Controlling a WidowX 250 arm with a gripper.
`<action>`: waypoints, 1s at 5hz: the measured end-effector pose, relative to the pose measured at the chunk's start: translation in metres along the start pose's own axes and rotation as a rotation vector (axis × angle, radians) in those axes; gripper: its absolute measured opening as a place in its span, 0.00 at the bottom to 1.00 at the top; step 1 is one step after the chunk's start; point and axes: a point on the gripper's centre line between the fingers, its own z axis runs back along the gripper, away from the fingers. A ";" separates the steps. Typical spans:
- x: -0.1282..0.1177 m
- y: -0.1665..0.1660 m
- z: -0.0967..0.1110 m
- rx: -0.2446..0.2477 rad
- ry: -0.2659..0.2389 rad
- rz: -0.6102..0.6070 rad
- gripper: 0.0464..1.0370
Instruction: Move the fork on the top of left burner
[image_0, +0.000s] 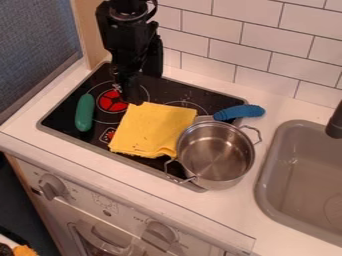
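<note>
Behind the steel pot (215, 156), at the right edge of the cooktop (65, 116), lies your blue-handled fork (239, 112), apparently; its transfer to the left burner (107, 101) remains outstanding. Its handle points right, its long axis nearly crosswise. Your claw (127, 94) hangs by that burner; whether apart or together, I cannot tell.

Black arm (130, 42) beyond yellow cloth (155, 127): blocky housings, rounded joint with greyish sheen farthest from cloth, thin dark cable curving beside joint; black pincer (129, 95) narrower, nearest cloth, small pale glints.
</note>
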 end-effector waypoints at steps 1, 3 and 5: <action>-0.001 0.001 -0.007 0.021 0.007 0.009 0.96; -0.054 -0.041 -0.007 -0.074 0.055 0.152 0.96; -0.088 -0.072 -0.008 -0.166 0.090 0.324 0.96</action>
